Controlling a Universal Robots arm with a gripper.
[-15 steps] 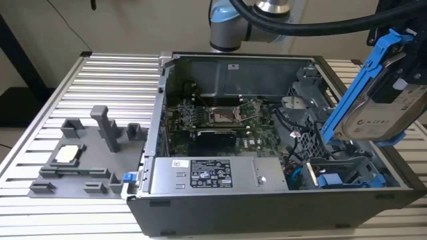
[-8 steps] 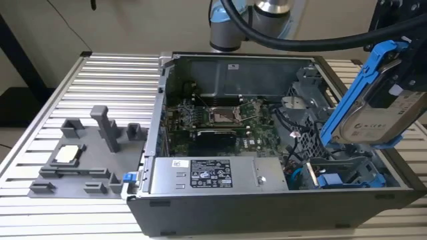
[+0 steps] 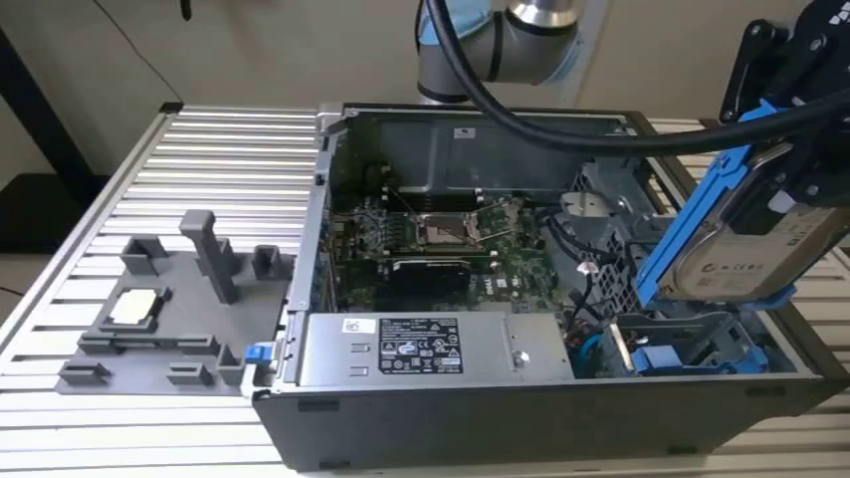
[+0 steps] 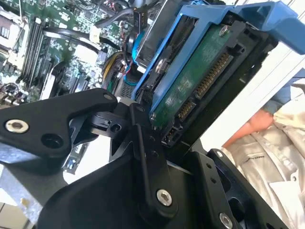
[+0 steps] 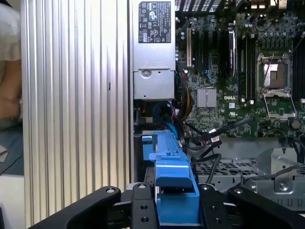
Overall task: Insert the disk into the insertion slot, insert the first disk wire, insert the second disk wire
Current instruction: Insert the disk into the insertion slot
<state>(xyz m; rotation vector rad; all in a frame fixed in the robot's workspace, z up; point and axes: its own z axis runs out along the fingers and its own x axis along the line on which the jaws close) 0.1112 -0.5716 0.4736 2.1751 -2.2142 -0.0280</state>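
Note:
My gripper (image 3: pixel 797 184) is shut on the disk (image 3: pixel 743 244), a silver drive in a blue frame. It hangs tilted on edge above the exterior view's right end of the open computer case. Below it lies the insertion slot (image 3: pixel 691 334), a grey sheet-metal bay with blue parts inside. In the second wrist view the disk's green circuit board (image 4: pixel 200 81) and its connectors face the camera beside a black finger (image 4: pixel 143 143). In the first wrist view the blue frame (image 5: pixel 171 181) sits between my gripper's (image 5: pixel 175 210) two fingers. Loose black wires with a plug (image 5: pixel 212 138) lie by the cage.
The case stands on a ribbed metal table (image 3: pixel 213 169). A grey fixture plate with posts (image 3: pixel 173 319) lies at the exterior view's left. Inside the case are the power supply (image 3: pixel 412 349) and the processor socket (image 3: pixel 445 231). A person's arm (image 4: pixel 257 129) is beside the table.

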